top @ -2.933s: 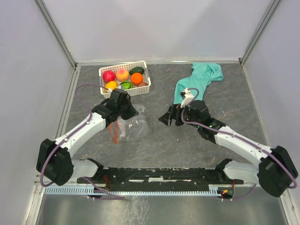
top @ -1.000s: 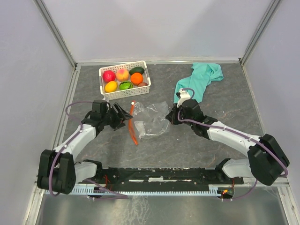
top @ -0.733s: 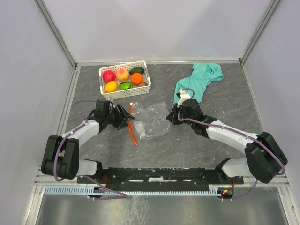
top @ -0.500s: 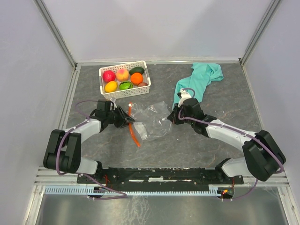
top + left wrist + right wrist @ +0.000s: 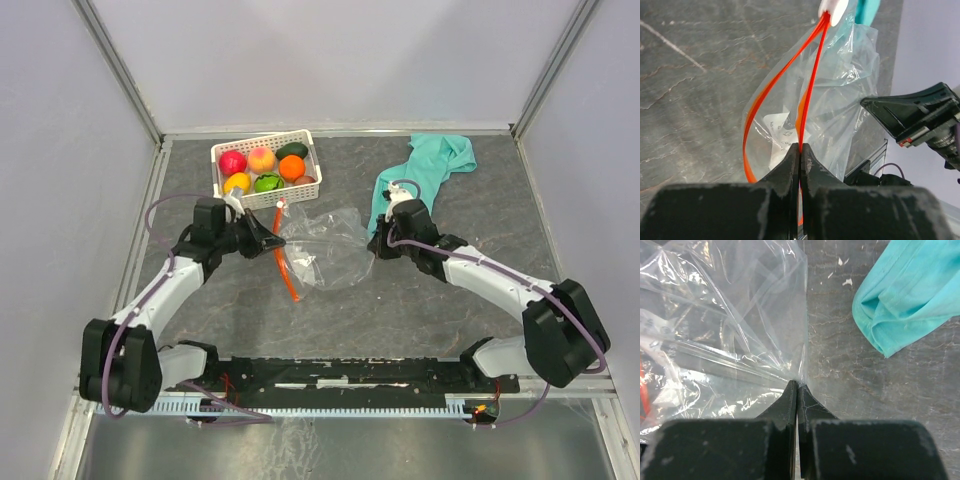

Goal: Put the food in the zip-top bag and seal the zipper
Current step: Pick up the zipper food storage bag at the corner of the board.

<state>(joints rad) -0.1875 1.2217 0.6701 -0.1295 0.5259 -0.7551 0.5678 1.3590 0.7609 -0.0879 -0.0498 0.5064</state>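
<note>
While the zip-top bag (image 5: 330, 250) stretches between the two arms at the tabletop's (image 5: 450, 330) middle, the food (image 5: 262, 160) sits in the white basket (image 5: 290, 196) at far left. From the left wrist, the left pincer (image 5: 800, 149) is pressed together on the zipper (image 5: 812, 75). From the right wrist, the right pincer (image 5: 797, 386) pinches the bag's right edge, near the teal cloth (image 5: 905, 305).

The left arm (image 5: 165, 288) reaches forward and bends inward, so the left gripper (image 5: 268, 240) points to the right. Its two fingers are pressed together and pinch the zipper (image 5: 811, 90) at the tips. The right arm (image 5: 490, 283) stretches low toward the left. The right gripper (image 5: 377, 249) is closed too, with an edge of the zip-top bag (image 5: 730, 315) caught between its tips. The grippers face each other, apart.
</note>
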